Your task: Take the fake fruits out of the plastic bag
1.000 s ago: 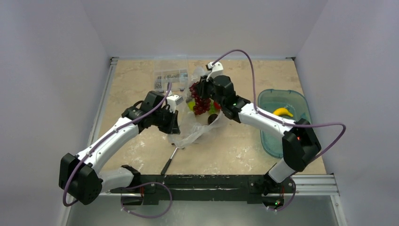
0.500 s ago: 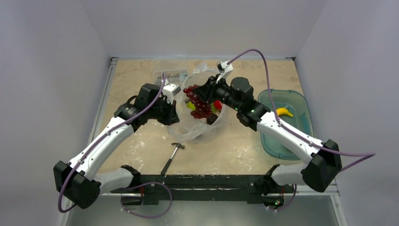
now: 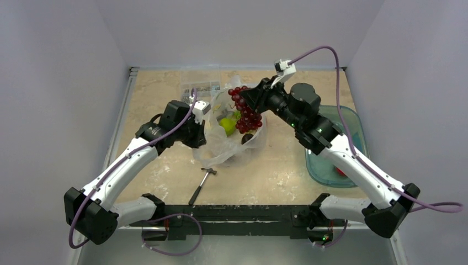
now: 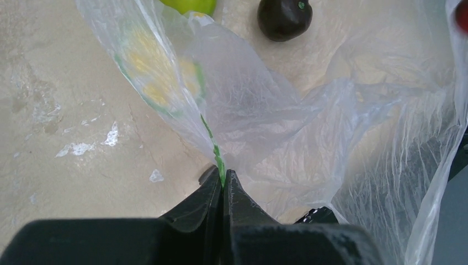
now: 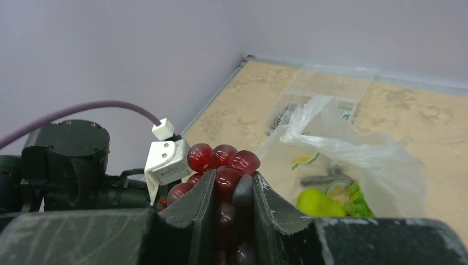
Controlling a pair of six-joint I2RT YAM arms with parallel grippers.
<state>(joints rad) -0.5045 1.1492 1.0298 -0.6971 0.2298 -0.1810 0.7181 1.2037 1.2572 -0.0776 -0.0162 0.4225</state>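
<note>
The plastic bag (image 3: 229,148) lies crumpled at the table's middle. My left gripper (image 3: 201,128) is shut on its green-printed left edge (image 4: 216,150) and holds it up. My right gripper (image 3: 246,99) is shut on a dark red grape bunch (image 3: 247,115), which hangs above the bag's far side; the grapes (image 5: 223,158) fill the jaws in the right wrist view. A green fruit (image 3: 227,126) and a dark plum (image 3: 248,138) lie in the bag; they also show in the left wrist view, the plum (image 4: 284,17) at the top. The banana is hidden.
A hammer (image 3: 201,185) lies in front of the bag. A clear rigid box of small parts (image 3: 200,87) stands at the back. A teal bin (image 3: 326,171) at the right, partly under my right arm, holds a red fruit (image 3: 341,171).
My right gripper has lifted the grape bunch up and to the right, out of the bag. My left gripper has kept hold of the bag's edge and shifted slightly back.
</note>
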